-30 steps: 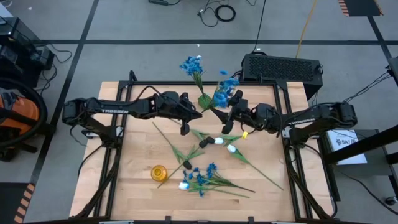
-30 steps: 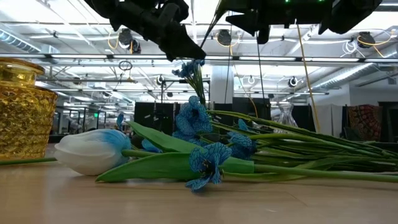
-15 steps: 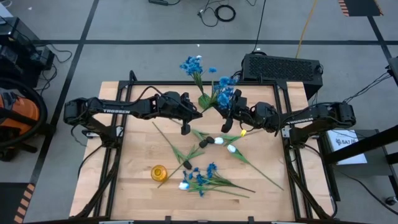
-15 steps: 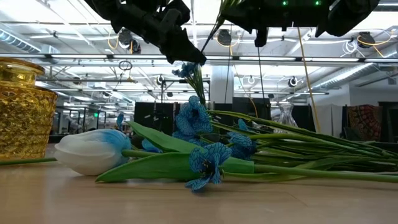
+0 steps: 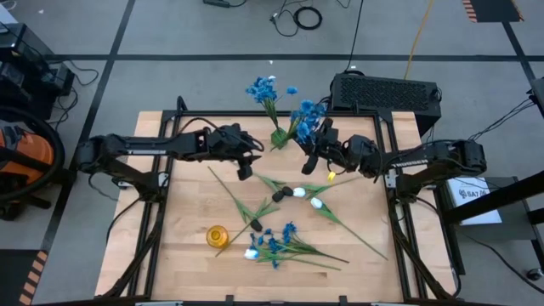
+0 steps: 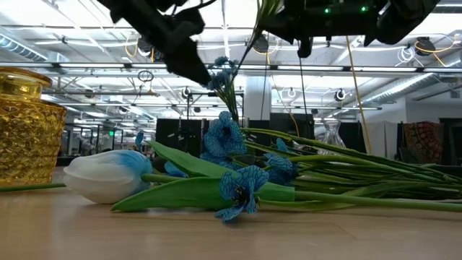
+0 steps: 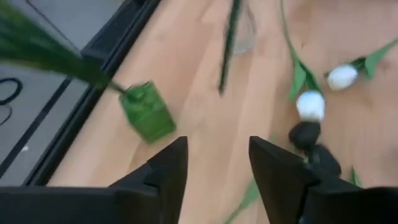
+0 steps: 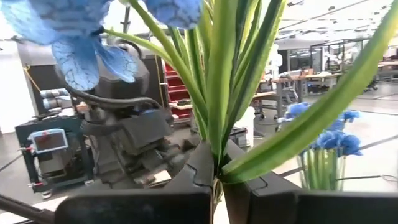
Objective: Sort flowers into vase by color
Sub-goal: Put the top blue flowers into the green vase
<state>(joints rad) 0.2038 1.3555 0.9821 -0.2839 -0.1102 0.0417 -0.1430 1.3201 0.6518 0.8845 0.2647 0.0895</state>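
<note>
Tabletop [image 5: 195, 255]: right end effector [image 5: 311, 159] grips blue flower stem [image 8: 219, 93]

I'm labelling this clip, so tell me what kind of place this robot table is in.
Probably a large industrial lab or workshop: the low view shows a high ceiling with strip lights and more workstations behind, and cables lie on the grey floor with taped lines.

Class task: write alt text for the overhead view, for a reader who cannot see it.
Two dark robot arms meet over a wooden table; the right gripper holds blue flowers by their stems, the left gripper is open. More flowers and a yellow vase lie nearer the front.
</note>
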